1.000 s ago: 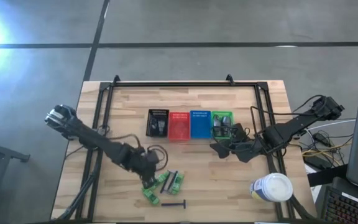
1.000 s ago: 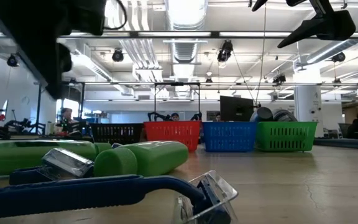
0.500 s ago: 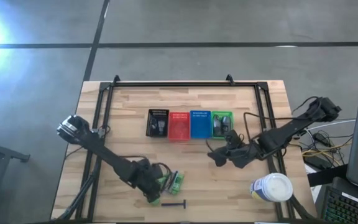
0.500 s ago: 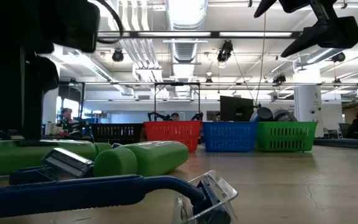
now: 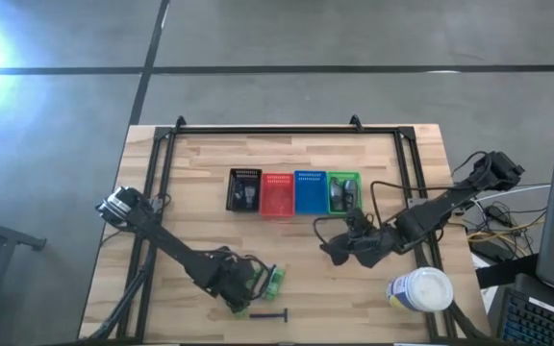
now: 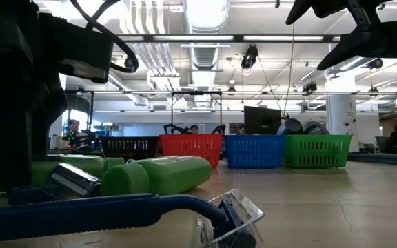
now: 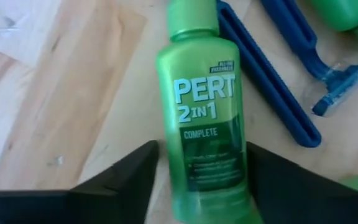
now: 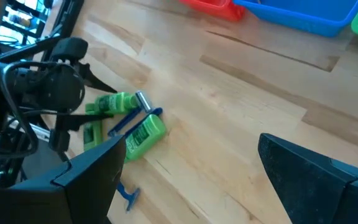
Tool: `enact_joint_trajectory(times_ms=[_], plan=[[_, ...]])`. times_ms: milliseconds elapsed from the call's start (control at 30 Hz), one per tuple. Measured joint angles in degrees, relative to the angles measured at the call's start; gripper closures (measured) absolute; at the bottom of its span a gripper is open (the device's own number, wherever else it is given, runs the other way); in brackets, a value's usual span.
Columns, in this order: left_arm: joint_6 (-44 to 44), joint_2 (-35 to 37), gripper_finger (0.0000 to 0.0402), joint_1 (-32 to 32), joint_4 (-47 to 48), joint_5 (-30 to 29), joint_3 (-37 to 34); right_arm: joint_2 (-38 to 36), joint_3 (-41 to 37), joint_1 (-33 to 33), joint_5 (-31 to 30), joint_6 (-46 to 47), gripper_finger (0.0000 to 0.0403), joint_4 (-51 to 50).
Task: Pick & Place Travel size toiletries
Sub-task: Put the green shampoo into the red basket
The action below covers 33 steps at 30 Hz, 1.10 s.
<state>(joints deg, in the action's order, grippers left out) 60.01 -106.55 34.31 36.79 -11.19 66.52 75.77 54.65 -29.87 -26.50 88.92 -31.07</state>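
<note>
A green "PERT 2in1" bottle (image 7: 202, 118) lies flat on the wood. My left gripper (image 7: 201, 155) is open and low over it, with one finger on each side of its lower body. In the high view this gripper (image 5: 243, 285) is at the near middle of the table, beside more green bottles (image 5: 271, 280). Blue razors (image 7: 263, 71) lie next to the bottle, and one razor (image 5: 268, 314) lies nearer the table's edge. My right gripper (image 5: 333, 248) hovers open, above the table and right of centre, holding nothing. My left gripper comes from above, pointing down, with its fingers (image 7: 135, 171) across the lying green bottle's lower body (image 7: 210, 174). I cannot tell whether the fingers touch its sides. The bottle rests flat on the table.
Four small baskets stand in a row mid-table: black (image 5: 244, 189), red (image 5: 277, 194), blue (image 5: 310, 192) and green (image 5: 343, 193), the black and green ones holding items. A big white tub (image 5: 421, 289) stands at the near right. Bare wood lies between the baskets and the bottles.
My left gripper has moved toward the near edge and down onto the green bottles, ending astride one. My right gripper has drawn away from the green basket, toward the table's near side and a little left.
</note>
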Motion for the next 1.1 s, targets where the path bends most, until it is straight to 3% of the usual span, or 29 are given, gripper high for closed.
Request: enact_joint_trajectory(times_ms=[200,467,567,700,900,1100], plan=[[-0.07,0.77,0.0265,-0.58,-0.19,-2.51,-0.07,-0.17,0.0,0.0,-0.03,-0.88,0.0039,-0.02],[4.29,8.01,0.0267,-4.38,0.75,-9.66,2.51,-1.4,0.0,0.13,-0.52,-1.55,0.0039,-0.14],[6.3,10.72,0.0252,-8.94,-0.91,-15.96,3.2,-1.7,0.14,0.13,-0.69,-2.02,0.0039,-0.14],[6.96,12.16,0.0251,-17.83,-8.73,-18.94,3.25,-1.84,0.17,0.26,-0.68,-2.07,0.0039,-0.09],[5.55,10.79,0.0252,-30.41,-14.81,-14.99,2.56,-1.88,0.17,0.24,-0.69,-1.85,0.0039,0.0],[2.64,9.14,0.0252,-36.03,-14.83,-8.57,2.51,-1.88,0.17,0.24,-0.7,-0.78,0.0039,0.02]])
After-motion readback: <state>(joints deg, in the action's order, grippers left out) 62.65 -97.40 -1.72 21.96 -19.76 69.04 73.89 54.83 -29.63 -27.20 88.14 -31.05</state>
